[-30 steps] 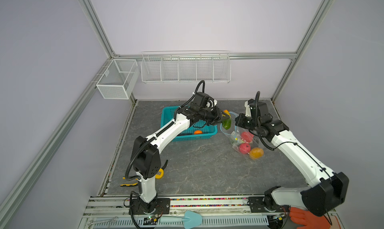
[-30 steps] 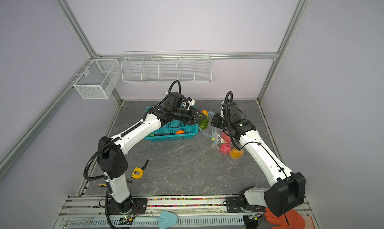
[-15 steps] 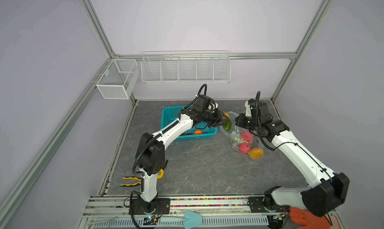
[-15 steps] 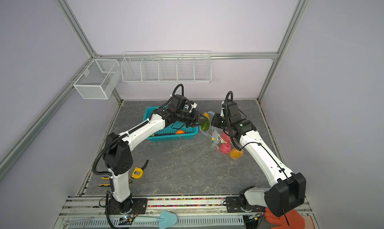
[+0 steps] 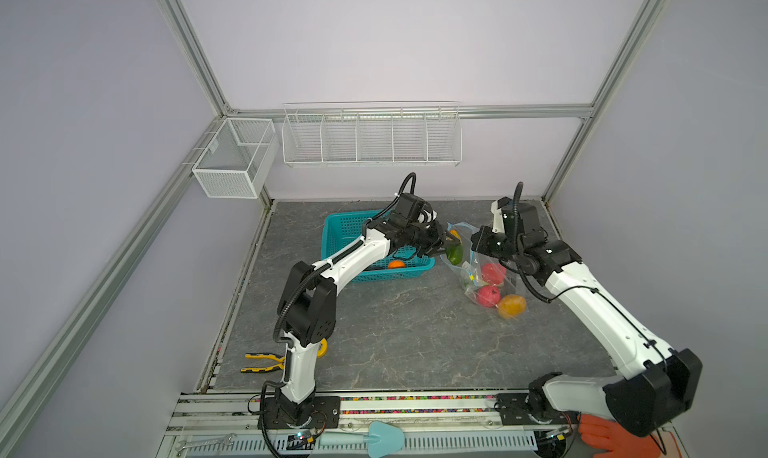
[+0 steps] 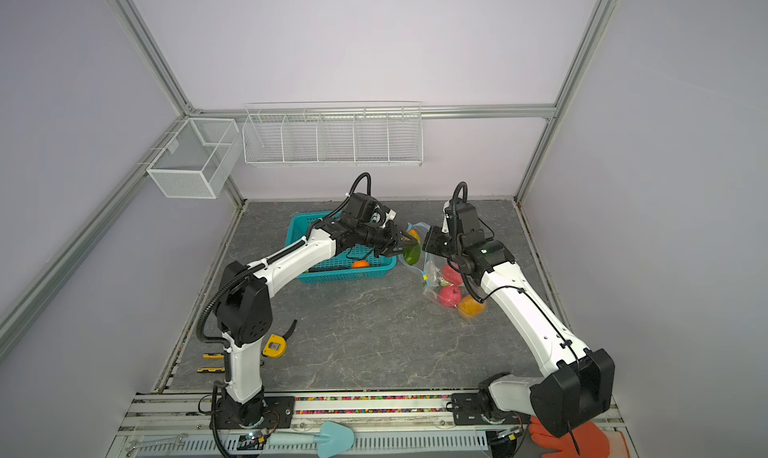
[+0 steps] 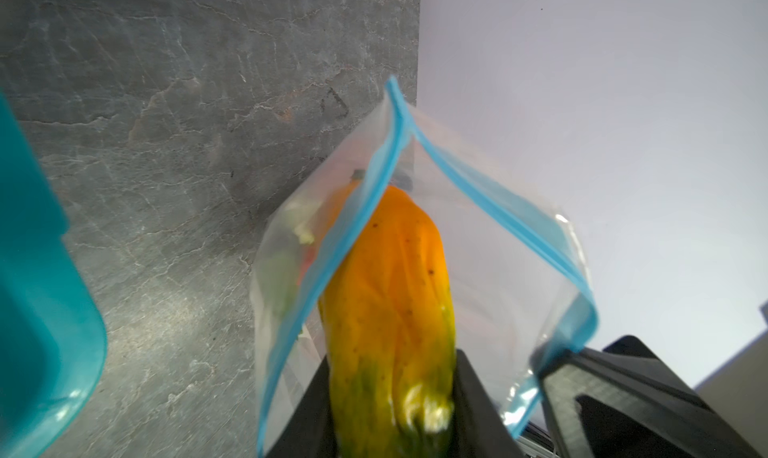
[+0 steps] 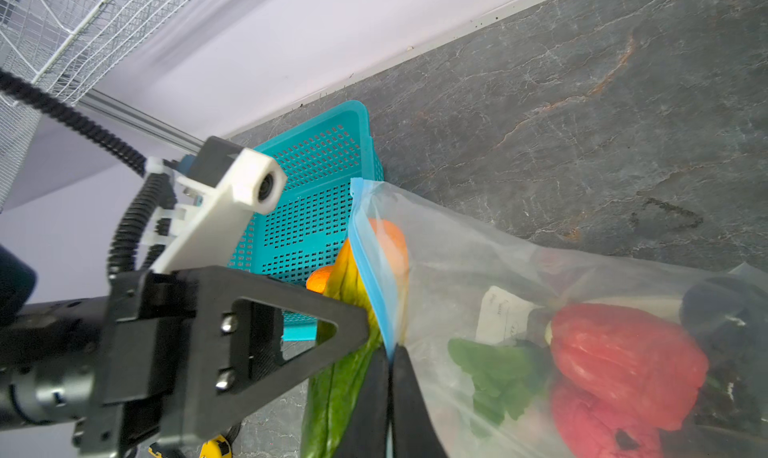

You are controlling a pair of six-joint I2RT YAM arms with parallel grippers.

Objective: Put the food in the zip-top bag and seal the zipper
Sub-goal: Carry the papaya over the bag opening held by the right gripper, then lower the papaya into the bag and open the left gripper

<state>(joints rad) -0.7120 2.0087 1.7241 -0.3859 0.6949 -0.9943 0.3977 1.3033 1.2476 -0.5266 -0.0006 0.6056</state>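
Two white robot arms work over a grey, stone-patterned tabletop (image 5: pixel 395 335), read here as a clock face with twelve at the back wall.

At about two o'clock is the zip-top bag (image 5: pixel 505 287), clear and crinkled. It already holds red pieces (image 5: pixel 493 273) and a round orange fruit (image 5: pixel 512 305).

The right gripper (image 8: pixel 390 377) has its fingers pressed together on the bag's mouth. It pinches the light-blue zipper (image 8: pixel 368 252) and holds that edge up, so the mouth gapes toward nine o'clock.

The left gripper (image 5: pixel 444 243) reaches in from the nine o'clock side. Its fingers are closed narrowly around a long orange-and-green fruit (image 7: pixel 390 293). In the left wrist view, the fruit's orange tip is past the blue strip and inside the mouth. Its green end sits between the fingers, outside the bag.

At about eleven o'clock stands a teal basket (image 5: pixel 332 237) with a small orange piece (image 5: pixel 395 264) in it.

The step in hand appears to be loading, with this fruit partway through the opening. The next move likely calls for pushing it deeper toward three o'clock. The left fingers would then spread so the fruit drops clear of the zipper, while the right pinch holds the mouth wide. With a piece left in the basket, sealing looks some way off.
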